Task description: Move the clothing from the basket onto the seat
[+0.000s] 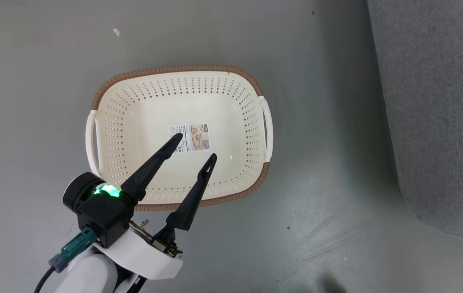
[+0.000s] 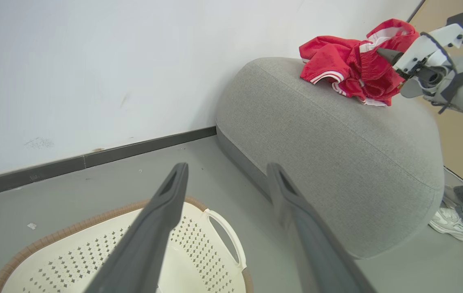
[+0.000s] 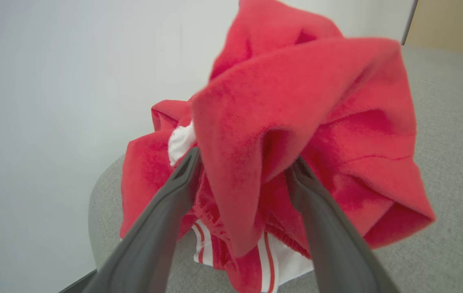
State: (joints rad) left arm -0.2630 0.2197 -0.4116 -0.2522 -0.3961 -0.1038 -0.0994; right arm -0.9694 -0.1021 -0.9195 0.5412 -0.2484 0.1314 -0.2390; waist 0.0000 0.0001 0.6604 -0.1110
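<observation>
Head view: the laundry basket (image 1: 182, 69) sits on the grey floor (image 1: 329, 171), with nothing but a label sticker (image 1: 196, 138) inside it. A broad strip of bare floor separates it from the sofa (image 1: 439, 101) along the right edge. The left gripper (image 1: 196, 146) hangs over the basket's middle, fingers spread wide and holding nothing.

Left wrist view: the sofa's rounded end stands near the wall (image 2: 93, 73), well apart from the basket's handle (image 2: 225, 232). A person's shoe (image 2: 449, 223) is just beside the sofa's far end. The red clothing (image 2: 349, 69) lies heaped on the sofa's top.

Right wrist view: the right gripper (image 3: 245, 158) is spread wide – a blurred fold of the clothing hangs between its fingers (image 3: 166, 211), brushing both but not pinched. The heap rests on the sofa cushion close to the rounded edge – the wall is beyond.
</observation>
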